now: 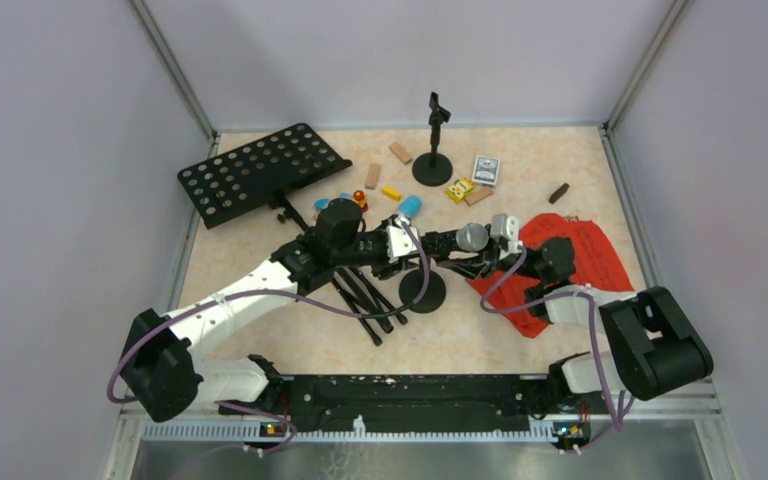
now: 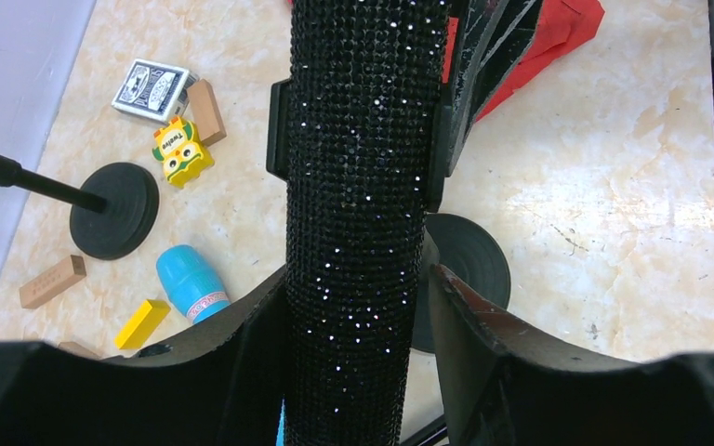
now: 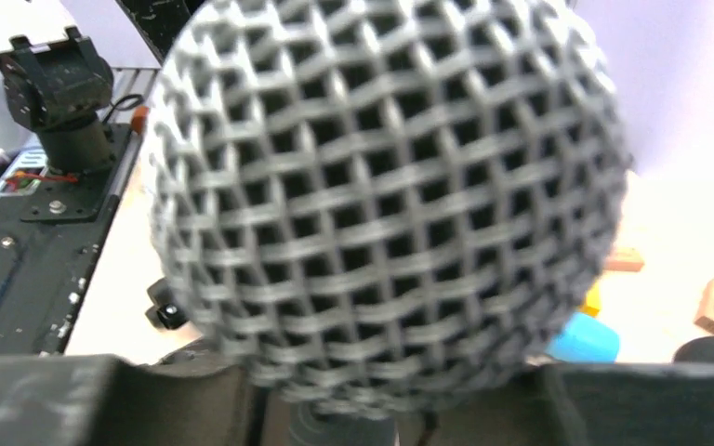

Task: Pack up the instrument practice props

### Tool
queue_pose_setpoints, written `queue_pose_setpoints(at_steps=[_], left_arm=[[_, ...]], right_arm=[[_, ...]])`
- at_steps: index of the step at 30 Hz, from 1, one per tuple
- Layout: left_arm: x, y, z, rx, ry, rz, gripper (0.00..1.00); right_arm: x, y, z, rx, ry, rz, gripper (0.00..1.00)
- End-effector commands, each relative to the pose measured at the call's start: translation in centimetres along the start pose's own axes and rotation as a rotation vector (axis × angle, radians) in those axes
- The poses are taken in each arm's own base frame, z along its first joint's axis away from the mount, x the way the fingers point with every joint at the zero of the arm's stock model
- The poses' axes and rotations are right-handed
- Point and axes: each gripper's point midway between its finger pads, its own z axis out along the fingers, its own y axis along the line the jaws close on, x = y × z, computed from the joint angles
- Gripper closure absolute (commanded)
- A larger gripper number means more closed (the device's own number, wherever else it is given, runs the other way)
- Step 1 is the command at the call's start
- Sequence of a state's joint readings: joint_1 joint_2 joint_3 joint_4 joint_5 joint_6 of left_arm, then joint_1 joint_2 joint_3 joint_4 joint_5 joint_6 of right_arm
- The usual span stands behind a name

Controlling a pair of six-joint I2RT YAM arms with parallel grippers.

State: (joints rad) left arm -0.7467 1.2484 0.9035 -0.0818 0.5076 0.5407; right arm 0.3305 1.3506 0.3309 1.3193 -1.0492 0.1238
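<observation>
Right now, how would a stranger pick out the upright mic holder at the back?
Find the black hole-punched music desk at far left, then look right along the back wall. A mic holder stands upright on a round base, beside a card box. Unlike the other round base, mid-table beside the tripod legs, it stands far back.

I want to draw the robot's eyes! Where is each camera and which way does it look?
Top external: above and behind the arms, looking down at the table; both arms show, left hand and right hand at the black microphone.
Left wrist: on the left arm, looking down along that microphone's handle; its fingers at the bottom.
Right wrist: right against the silver mesh head; fingers below.
Shared: top and left wrist both see the blue cylinder.
</observation>
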Motion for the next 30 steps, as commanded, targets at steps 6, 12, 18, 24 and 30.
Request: queue_pose_setpoints(at_steps=[6,12,18,24,30], left_arm=[[-2.1,0.9,-0.2,-0.017,-0.048,0.019,0.60],[-2.2,1.2,-0.5,-0.039,-0.040,0.013,1.00],[-3.0,2.1,-2.0,-0.116,-0.076,0.005,1.00],[-4.9,3.5,-4.9,-0.228,-0.165,-0.018,1.00],[-5.1,6.2,-7.7,-0.461,-0.204,-0.223,1.00]], right_arm=[[-1.4,-0.1,0.2,-0.020,-0.031,-0.062,1.00],[-1.4,-0.1,0.0,-0.002,-0.032,-0.063,1.00],[-1.2,-0.3,-0.3,0.034,-0.021,-0.066,1.00],[-0.9,-0.7,-0.7,0.076,0.016,-0.079,1.00],[-1.0,-1.3,-1.2,0.148,0.029,-0.064,0.96]])
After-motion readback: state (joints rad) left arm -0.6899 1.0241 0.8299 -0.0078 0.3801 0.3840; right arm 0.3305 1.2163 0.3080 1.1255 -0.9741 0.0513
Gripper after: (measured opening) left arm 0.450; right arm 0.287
